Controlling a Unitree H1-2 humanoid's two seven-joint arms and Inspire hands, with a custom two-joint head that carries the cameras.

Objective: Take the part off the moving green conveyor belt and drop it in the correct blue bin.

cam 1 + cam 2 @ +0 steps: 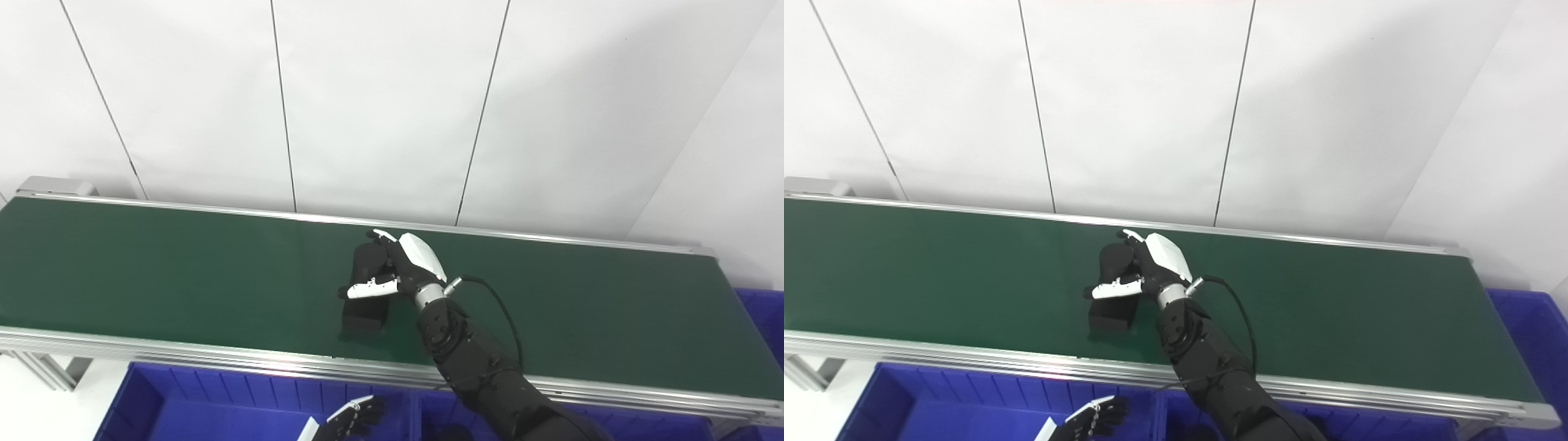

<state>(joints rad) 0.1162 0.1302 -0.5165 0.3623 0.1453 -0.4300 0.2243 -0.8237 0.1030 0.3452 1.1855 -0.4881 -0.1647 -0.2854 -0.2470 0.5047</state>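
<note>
Your right hand on the dark part, mid-belt.

Matte green conveyor belt (184,269) with smooth flat surface, framed by brushed aluminium rails (184,354); white panelled wall (380,104) behind. The elongated matte black block-shaped part (366,306) lies on the belt near its middle, rounded at the far end, squared at the near end. Your right arm, black and jointed, reaches up across the near rail; right hand (401,266), white glossy shell over black fingers, is curled round the part's upper half, thumb lying across its near face, fingers wrapped over the far side. Whether the part is lifted, you cannot tell. Ribbed blue plastic bins (202,398) sit below the near rail; your left hand (352,419) hangs over one, fingers loosely spread, holding nothing.
</note>
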